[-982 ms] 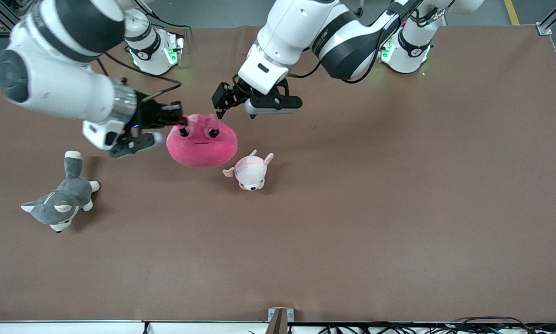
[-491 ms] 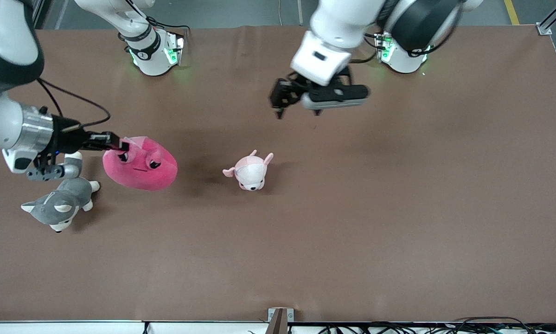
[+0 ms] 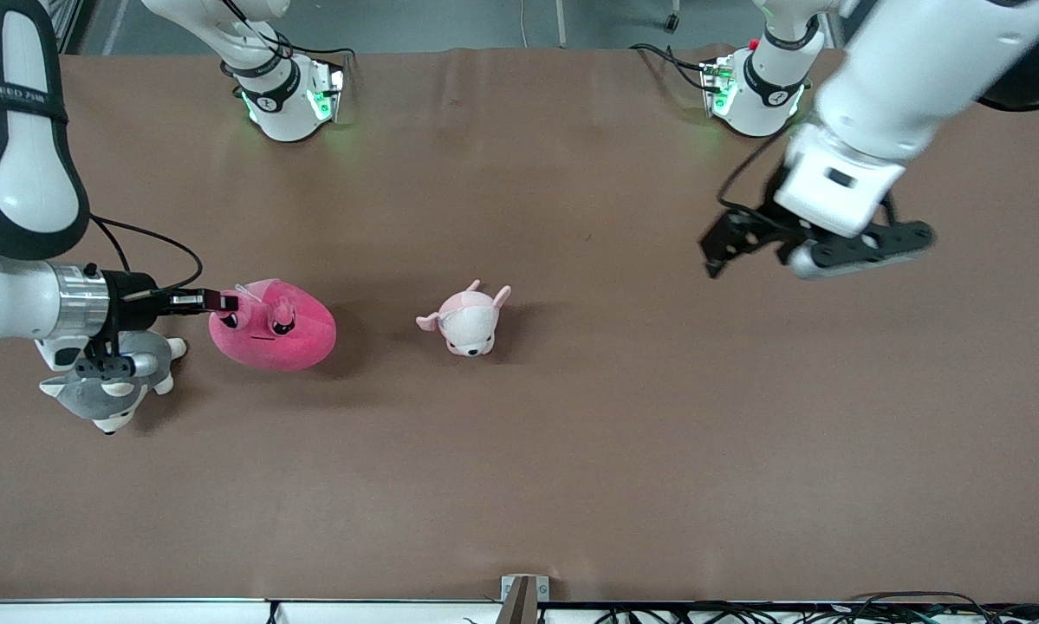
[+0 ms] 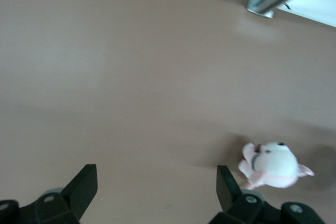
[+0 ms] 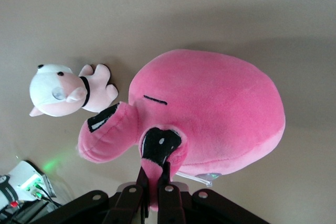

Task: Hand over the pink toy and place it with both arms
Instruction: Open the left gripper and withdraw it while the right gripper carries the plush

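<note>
In the front view, the round hot-pink plush toy with dark angry eyes (image 3: 274, 325) hangs from the right gripper, well above the brown table covering (image 3: 571, 451), toward the right arm's end from the small pale pink-and-white plush animal (image 3: 467, 319) and at about the same depth as it. The right gripper (image 3: 224, 302) is pinched shut on a small flap at the pink toy's top edge, and the grey-and-white husky plush (image 3: 107, 390) lies on the table below, partly under the right wrist. The left gripper (image 3: 717, 258) hangs over bare table well toward the left arm's end from the pale plush animal, holding nothing. In the left wrist view, the left gripper (image 4: 156, 186) has its fingers spread wide and empty, with the pale plush animal (image 4: 274, 165) on the table below. In the right wrist view, the right gripper (image 5: 154, 178) clamps a thin fold by one eye, and the pink toy (image 5: 210, 114) bulges out from it. It looks light, soft and squashy, so a pinch on an ear or fold should hold better than a squeeze across its round body.
</note>
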`<state>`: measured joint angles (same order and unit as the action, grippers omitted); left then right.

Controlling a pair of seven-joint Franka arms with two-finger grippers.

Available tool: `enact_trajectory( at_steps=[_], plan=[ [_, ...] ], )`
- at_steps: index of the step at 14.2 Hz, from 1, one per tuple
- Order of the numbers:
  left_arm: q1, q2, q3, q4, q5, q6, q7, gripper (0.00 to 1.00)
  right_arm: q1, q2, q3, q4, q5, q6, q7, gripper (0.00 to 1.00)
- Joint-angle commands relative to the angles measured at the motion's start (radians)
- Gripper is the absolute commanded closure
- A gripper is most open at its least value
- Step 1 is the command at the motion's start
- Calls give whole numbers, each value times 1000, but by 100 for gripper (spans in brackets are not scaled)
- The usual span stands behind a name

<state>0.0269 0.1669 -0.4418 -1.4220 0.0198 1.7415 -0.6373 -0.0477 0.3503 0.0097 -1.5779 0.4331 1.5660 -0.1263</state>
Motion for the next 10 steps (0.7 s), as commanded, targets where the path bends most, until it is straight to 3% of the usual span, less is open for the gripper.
enact_trajectory(
  at_steps=[1,6,10],
  plan=[
    [112,-96,-14,-89,0,-19,115,0,-37,36,16,12,13,-6,-168,100],
    [257,-279,-8,-287,-72,-26,390,0,-54,90,16,13,110,8,-184,100],
    [386,-303,-6,-241,-141,-126,579,0,-54,118,16,13,116,40,-182,100]
  ],
)
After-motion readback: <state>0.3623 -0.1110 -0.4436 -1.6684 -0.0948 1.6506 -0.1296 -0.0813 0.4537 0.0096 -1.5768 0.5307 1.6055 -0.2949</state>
